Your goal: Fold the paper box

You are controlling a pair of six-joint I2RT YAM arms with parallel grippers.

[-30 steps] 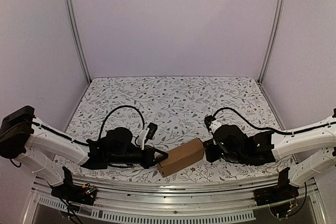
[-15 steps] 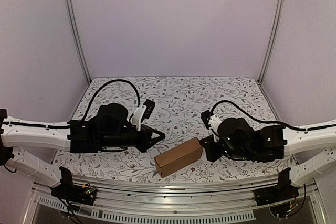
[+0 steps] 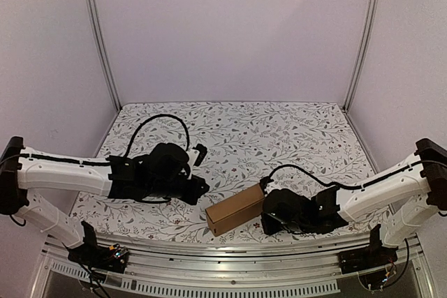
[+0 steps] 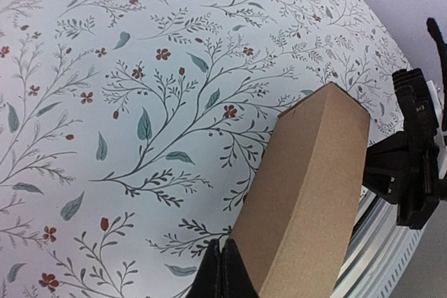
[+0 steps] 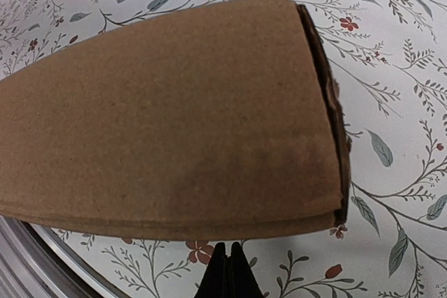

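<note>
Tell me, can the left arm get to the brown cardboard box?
Probably yes. The left arm's fingers are right next to the plain brown cardboard box, and nothing lies between them on the flowery tablecloth. The fingers are shut, so they would have to open to grab it.

Plain brown paper box (image 3: 237, 210); white floral-print table (image 3: 279, 130).

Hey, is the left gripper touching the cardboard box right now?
Apart. The top view shows the left gripper short of the cardboard box, with a strip of flowered tablecloth visible between them.
</note>
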